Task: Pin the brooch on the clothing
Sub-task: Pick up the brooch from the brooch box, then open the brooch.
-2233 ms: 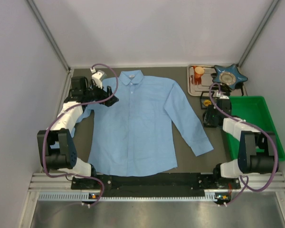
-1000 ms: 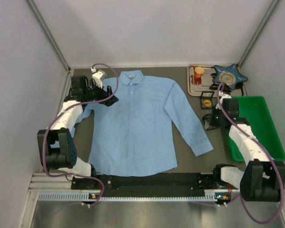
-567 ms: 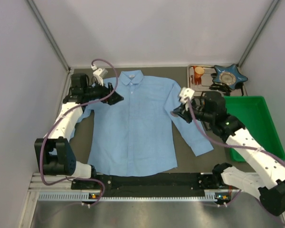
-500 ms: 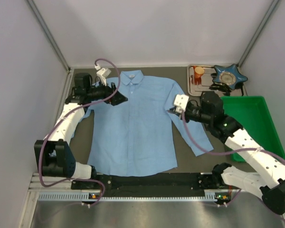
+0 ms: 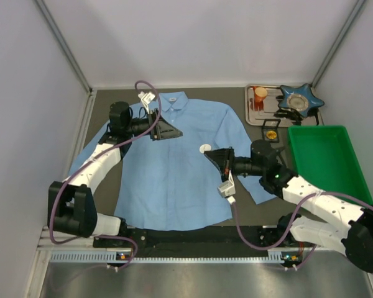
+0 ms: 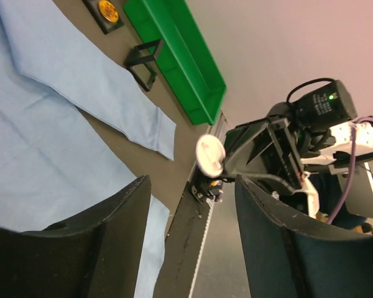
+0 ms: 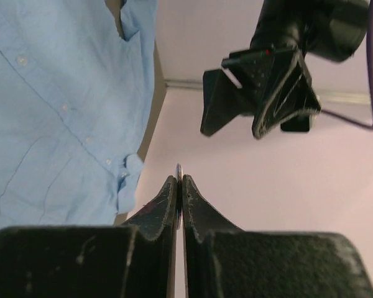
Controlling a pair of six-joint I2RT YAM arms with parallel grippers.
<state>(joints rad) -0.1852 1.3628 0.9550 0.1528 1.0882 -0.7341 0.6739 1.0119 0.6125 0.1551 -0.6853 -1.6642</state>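
Observation:
The clothing (image 5: 174,180) is a light blue button-up shirt lying flat and face up on the dark table. The brooch (image 5: 204,149) is a small white round disc, held in the air over the shirt's chest. My right gripper (image 5: 211,154) is shut on it. In the right wrist view only the brooch's thin edge (image 7: 179,169) shows between the closed tips of the right gripper (image 7: 179,180). My left gripper (image 5: 173,131) hovers open over the shirt near the collar, holding nothing. The left wrist view looks between the left gripper's (image 6: 193,248) fingers at the brooch (image 6: 209,155).
A green bin (image 5: 326,161) stands at the right. Behind it are a metal tray (image 5: 261,99) with an orange cup, and a blue star-shaped dish (image 5: 301,98). A small black box with an orange disc (image 5: 271,133) sits by the sleeve.
My right arm has swung from the right side of the table to over the shirt, carrying the brooch. My left gripper has moved right over the chest, its jaws narrowing.

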